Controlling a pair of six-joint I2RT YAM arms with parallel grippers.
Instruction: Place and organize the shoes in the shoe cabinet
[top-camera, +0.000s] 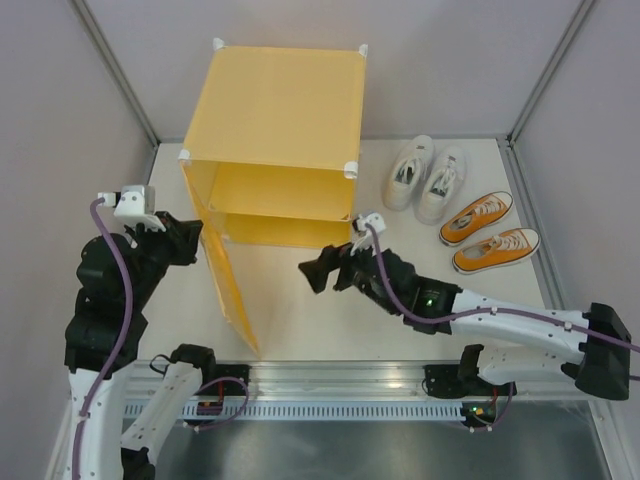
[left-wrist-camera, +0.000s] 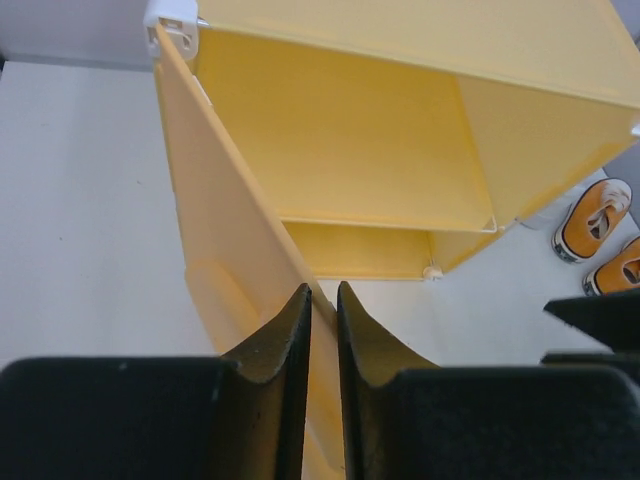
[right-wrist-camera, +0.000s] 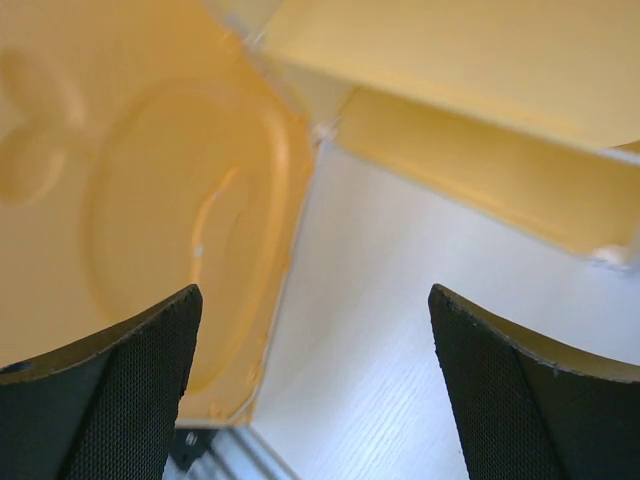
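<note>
Step in hand: opening the door. The left pincer, narrow, pinches the cabinet door; the right pincer is wide and empty. Next: collect the white sneakers from the counter.

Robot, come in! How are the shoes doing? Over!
Left pincer shut on open yellow plastic cabinet door. Right pincer open, empty. White sneaker pair, orange canvas sneaker pair on table. Nothing in the way.

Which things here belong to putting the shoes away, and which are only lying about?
For the job: cabinet, its open door, white shoes, orange shoes.
Only lying about: no loose items; just the metal rail at the front.
</note>
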